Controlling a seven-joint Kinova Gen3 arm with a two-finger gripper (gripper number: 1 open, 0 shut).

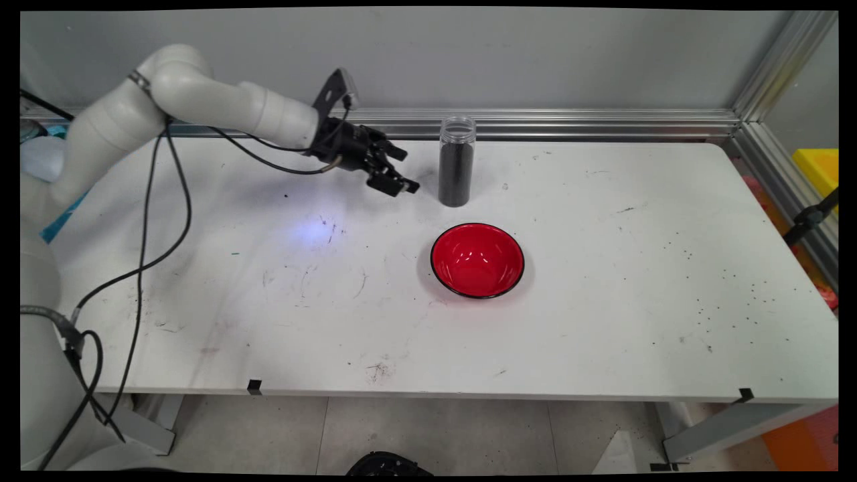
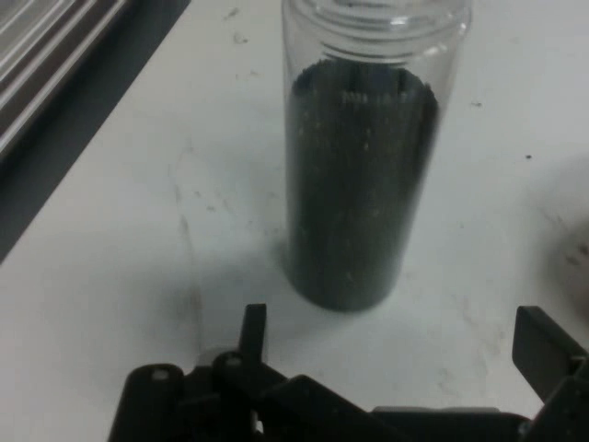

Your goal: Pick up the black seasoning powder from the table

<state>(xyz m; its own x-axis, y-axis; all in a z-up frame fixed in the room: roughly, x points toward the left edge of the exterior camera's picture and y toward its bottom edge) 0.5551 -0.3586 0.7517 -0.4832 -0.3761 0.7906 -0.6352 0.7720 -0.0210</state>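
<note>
Gripper [image 1: 400,171] spread wide, empty, just beside clear jar [image 1: 456,163] of dark granules, lidless, upright at table's [image 1: 602,268] 12 o'clock. Red bowl [image 1: 477,260] at jar's 6 o'clock. We judge jar rigid, slick, bottom-heavy; we'd grasp mid-body.

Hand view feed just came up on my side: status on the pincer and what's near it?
Pincer open, empty, just short of jar. Jar upright, uncapped, dark grains most of the way up. Red bowl nearer the camera, apart from jar. Nothing between pincer and jar.
</note>
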